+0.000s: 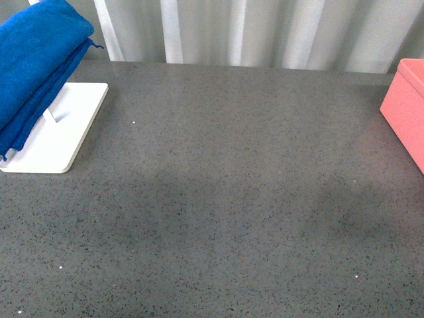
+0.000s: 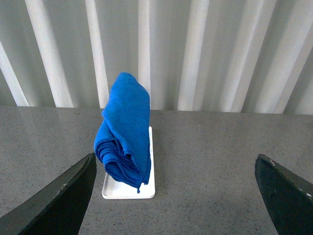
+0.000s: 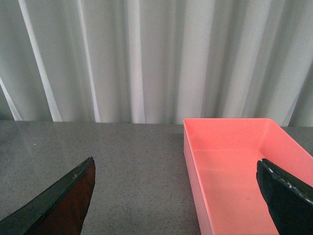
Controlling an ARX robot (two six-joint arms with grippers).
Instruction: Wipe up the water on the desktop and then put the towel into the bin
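Observation:
The blue towel (image 1: 36, 63) hangs folded over a rack on a white tray at the far left of the dark grey desktop (image 1: 218, 199). It also shows in the left wrist view (image 2: 124, 129), ahead of my open, empty left gripper (image 2: 181, 196). The pink bin (image 1: 407, 109) stands at the right edge. In the right wrist view the bin (image 3: 234, 171) is empty and lies ahead of my open, empty right gripper (image 3: 178, 200). I cannot make out any water on the desktop. Neither arm shows in the front view.
The white tray (image 1: 66, 142) under the towel has an upright rod. A pleated white curtain (image 1: 265, 30) runs along the back edge of the desktop.

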